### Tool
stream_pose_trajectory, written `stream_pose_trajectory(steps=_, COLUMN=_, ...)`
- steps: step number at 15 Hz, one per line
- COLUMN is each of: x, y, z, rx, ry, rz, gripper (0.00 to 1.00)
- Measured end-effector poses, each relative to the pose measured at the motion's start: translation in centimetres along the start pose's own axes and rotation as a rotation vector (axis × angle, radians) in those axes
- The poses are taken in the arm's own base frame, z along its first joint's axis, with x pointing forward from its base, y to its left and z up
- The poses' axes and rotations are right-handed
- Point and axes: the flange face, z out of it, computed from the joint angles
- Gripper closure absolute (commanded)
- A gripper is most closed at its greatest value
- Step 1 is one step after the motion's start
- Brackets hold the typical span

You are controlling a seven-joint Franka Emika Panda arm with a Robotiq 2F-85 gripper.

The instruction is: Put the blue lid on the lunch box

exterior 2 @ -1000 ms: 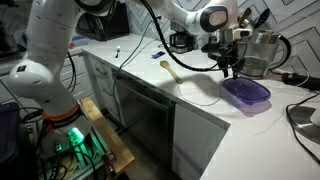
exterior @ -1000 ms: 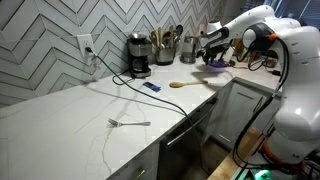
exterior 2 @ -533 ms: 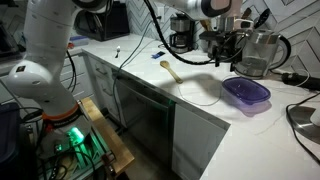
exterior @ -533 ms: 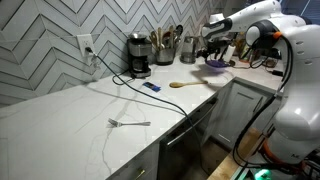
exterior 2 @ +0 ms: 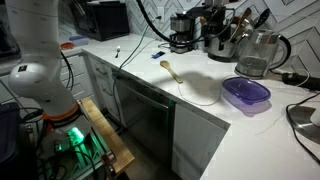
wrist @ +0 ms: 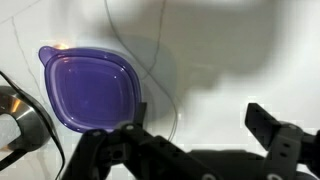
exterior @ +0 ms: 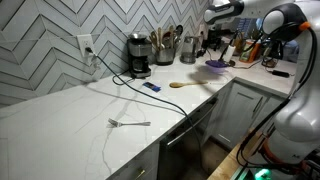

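Observation:
The blue lid [exterior 2: 246,92] is a dark blue-purple rounded rectangle lying flat on top of the lunch box [exterior 2: 247,106] near the counter's end. It shows in an exterior view [exterior: 216,65] as well, and at the left of the wrist view [wrist: 92,92]. My gripper [wrist: 200,125] hangs above the counter and to one side of the lid, open, with only bare white counter between its fingers. In both exterior views the gripper [exterior 2: 214,22] [exterior: 214,42] is raised well above the lid and touches nothing.
A wooden spoon [exterior 2: 172,72] lies on the white counter [exterior: 90,115], with a fork [exterior: 130,123] and a small bright-blue object [exterior: 151,87] farther along. A coffee maker [exterior: 139,55], utensil jars [exterior: 165,46] and a glass kettle [exterior 2: 258,55] line the back wall. A black cable [exterior: 125,80] crosses the counter.
The gripper has opened, let go of the lid and risen away from it. The lid stays on the lunch box.

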Motion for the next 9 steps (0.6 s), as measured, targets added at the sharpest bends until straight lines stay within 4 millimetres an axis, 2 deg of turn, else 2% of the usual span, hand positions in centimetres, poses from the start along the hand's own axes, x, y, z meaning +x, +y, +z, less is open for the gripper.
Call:
stream_pose_trajectory(steps=3, x=-2.5, y=-1.9, z=-2.1, rx=0.027, ry=0.005, rz=-0.050, gripper=0.00)
stream_pose_trajectory(steps=7, x=-5.7, y=-3.2, z=-2.8, rx=0.064, ry=-0.018, rz=-0.127, gripper=0.00)
stream_pose_trajectory(steps=9, x=-6.5, y=-3.3, z=-2.8, rx=0.071, ry=-0.022, rz=-0.137, gripper=0.00)
